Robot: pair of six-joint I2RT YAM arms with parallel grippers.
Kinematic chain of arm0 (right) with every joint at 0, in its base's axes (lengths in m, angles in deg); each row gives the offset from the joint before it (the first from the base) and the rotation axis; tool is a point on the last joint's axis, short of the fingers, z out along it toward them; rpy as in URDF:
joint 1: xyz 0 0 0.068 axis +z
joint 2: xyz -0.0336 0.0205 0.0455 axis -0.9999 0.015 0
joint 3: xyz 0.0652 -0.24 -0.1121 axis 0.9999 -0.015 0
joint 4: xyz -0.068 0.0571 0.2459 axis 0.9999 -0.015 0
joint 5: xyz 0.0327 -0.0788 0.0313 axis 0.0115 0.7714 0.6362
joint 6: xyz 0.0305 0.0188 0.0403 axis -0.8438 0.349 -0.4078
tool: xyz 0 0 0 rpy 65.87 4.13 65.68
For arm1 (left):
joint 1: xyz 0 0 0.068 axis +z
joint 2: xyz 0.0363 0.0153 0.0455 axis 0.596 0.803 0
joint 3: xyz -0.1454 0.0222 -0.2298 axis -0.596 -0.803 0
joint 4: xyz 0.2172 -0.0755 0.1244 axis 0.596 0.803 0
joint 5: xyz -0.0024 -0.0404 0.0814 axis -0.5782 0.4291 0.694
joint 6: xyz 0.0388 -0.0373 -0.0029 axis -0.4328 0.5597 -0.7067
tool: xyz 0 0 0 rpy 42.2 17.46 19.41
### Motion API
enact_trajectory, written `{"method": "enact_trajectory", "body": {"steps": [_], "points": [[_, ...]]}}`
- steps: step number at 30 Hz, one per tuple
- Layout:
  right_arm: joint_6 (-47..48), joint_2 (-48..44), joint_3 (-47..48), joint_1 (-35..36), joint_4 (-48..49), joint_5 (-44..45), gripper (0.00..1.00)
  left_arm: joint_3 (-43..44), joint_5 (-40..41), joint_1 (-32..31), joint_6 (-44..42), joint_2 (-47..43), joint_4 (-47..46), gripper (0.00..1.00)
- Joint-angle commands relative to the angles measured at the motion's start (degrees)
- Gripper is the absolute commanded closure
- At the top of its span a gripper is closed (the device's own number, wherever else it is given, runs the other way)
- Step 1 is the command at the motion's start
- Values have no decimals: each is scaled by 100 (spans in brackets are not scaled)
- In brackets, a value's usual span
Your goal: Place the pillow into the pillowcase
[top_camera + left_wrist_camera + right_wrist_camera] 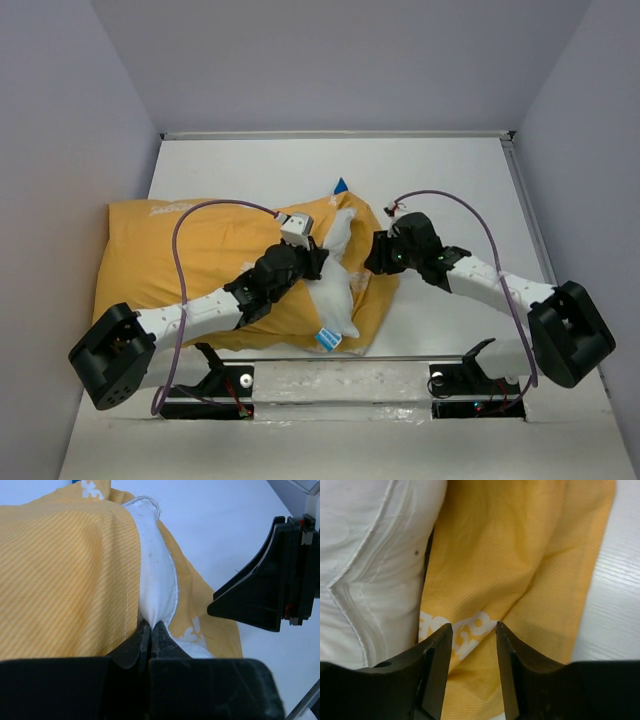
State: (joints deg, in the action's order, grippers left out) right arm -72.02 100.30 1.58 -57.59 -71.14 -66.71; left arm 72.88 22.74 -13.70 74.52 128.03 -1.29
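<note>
The mustard-yellow pillowcase (pixel 200 262) lies on the table with its opening toward the right. Most of the white pillow (pixel 337 285) is inside it; one end bulges out of the opening, and a small blue-and-white tag (pixel 327 340) shows at the near corner. My left gripper (pixel 150 626) is shut, pinching a fold of the pillow (pixel 156 577) right beside the pillowcase's hem (pixel 75 575). My right gripper (pixel 473 630) stands open just over the pillowcase's lower flap (pixel 520 570), with white lettering between the jaws and the pillow (pixel 370 555) to its left.
The right arm's black gripper body (pixel 272 587) hangs close on the right in the left wrist view. A blue thing pokes out from under the pillowcase at the far edge. Grey walls (pixel 60 150) enclose the white table (pixel 450 190), and purple cables loop over both arms.
</note>
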Motion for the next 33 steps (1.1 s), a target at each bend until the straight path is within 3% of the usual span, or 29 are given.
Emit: {"method": "enact_trajectory", "body": {"steps": [1, 15, 24, 25, 26, 28, 31, 33], "points": [[-22, 225, 242, 597, 653, 492, 50, -171, -221, 124, 183, 23, -114, 100], [-866, 533, 40, 1546, 347, 572, 48, -224, -142, 133, 122, -11, -141, 100], [-1217, 1024, 4, 1697, 240, 748, 48, -215, -107, 133, 69, -108, -132, 100], [-1218, 1077, 22, 1697, 266, 696, 51, -206, -107, 133, 78, -126, -141, 100], [-1200, 1130, 31, 1697, 345, 652, 62, -206, -90, 133, 78, -152, -132, 100], [-1191, 1070, 22, 1697, 346, 633, 97, -197, -54, 133, 87, -161, -141, 100], [-1218, 562, -170, 1697, 276, 835, 100, -66, 94, 133, -18, -12, -115, 100], [-1183, -272, -311, 1749, -283, 1152, 100, 144, 601, 133, -238, 259, 25, 100]]}}
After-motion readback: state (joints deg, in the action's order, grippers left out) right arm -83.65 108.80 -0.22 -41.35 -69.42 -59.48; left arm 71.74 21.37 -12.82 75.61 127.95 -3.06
